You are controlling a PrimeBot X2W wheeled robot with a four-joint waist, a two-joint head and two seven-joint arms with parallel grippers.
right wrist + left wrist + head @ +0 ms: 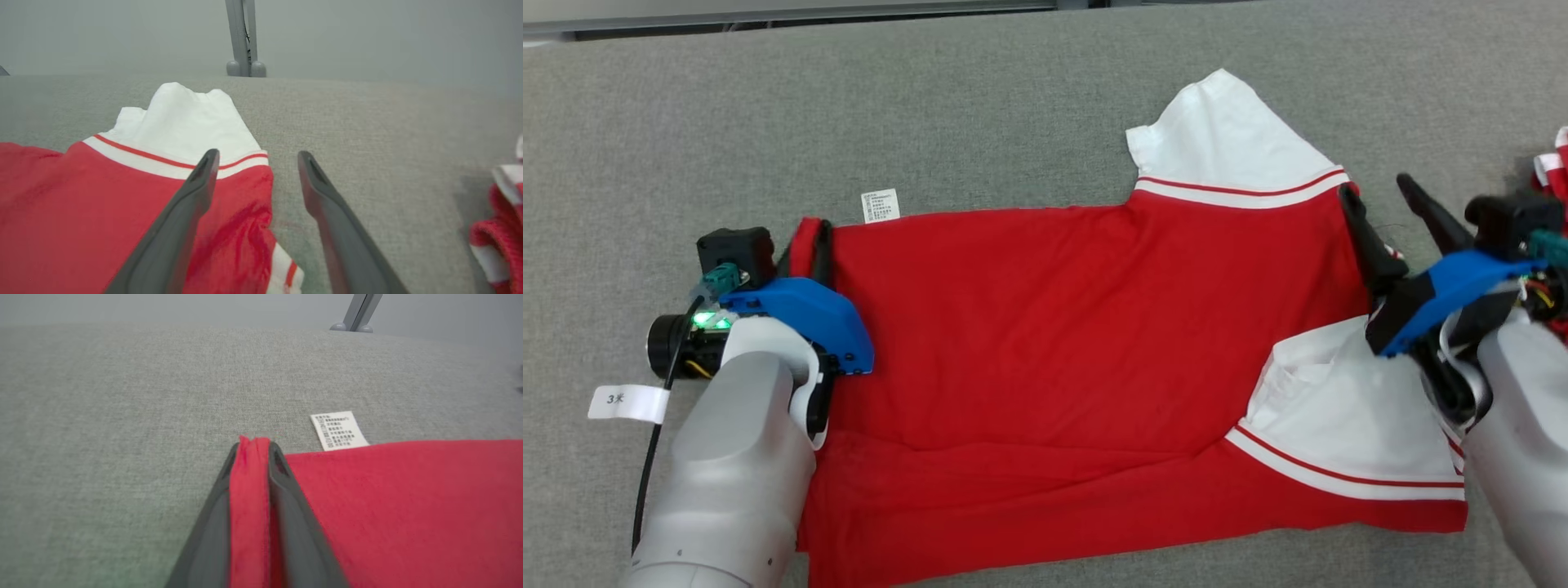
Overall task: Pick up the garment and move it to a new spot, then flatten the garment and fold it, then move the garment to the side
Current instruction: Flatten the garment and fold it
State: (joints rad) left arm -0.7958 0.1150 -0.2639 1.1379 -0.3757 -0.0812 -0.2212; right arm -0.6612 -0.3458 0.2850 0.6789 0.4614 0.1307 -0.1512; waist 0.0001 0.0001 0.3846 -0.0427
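Garment: garment [1054, 327], red with white sleeves, spread on the grey cloth-covered table [1013, 106]
Long axis: runs side to side before the robot; hem toward its left, shoulders and sleeves toward its right
Left gripper: left gripper [253, 447] at the far hem corner, just beside the care label [338, 430]; fingers pinched together on a ridge of red cloth
Right gripper: right gripper [257, 154] at the shoulder end, between far sleeve [1225, 139] and near sleeve [1339, 408]; fingers spread apart, gripping nothing; one over red cloth, the other over bare table, the garment's edge between them
Relation that matters: one arm at each end of the long axis; the body of the cloth lies on the robot's side of both
Judgement: fold about to start; right must clamp first, or only one end lifts
Hazard: second red-and-white heap [498, 228] close to the right arm, apart from the garment; might snag
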